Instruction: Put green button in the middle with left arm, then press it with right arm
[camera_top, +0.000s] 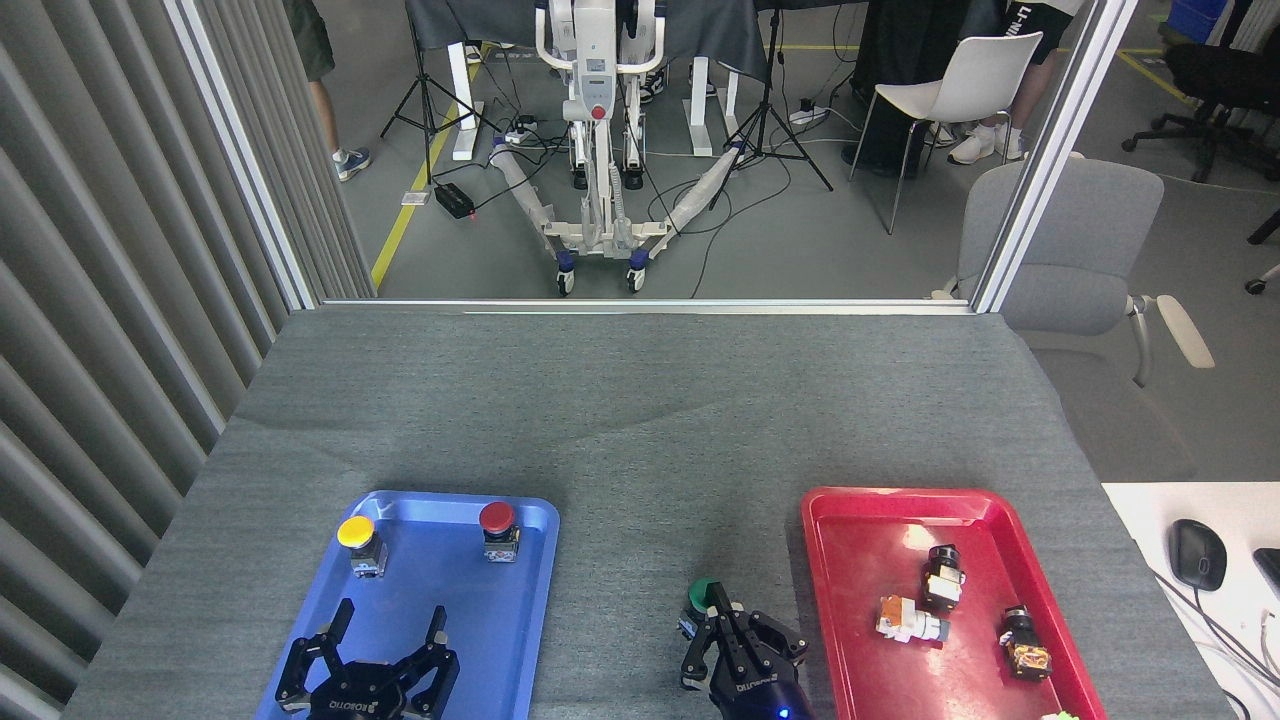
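- Grey cloth covers the table (620, 420), with a blue tray (530, 600) and a red tray (860, 540) on either side.
- Placing looks done: the green button (700, 594) stands upright on the middle (620, 560) strip of bare cloth between the trays, clear of both.
- Right hand (722, 625) sits right over the button, fingers drawn together, tips on the near edge of its cap; whether the cap is actually pushed down I cannot tell.
- Left hand (385, 635) rests spread and empty over the blue tray, well to the left of the button.
- Only part of the round dark-green cap and a bit of grey base show past the fingertips.
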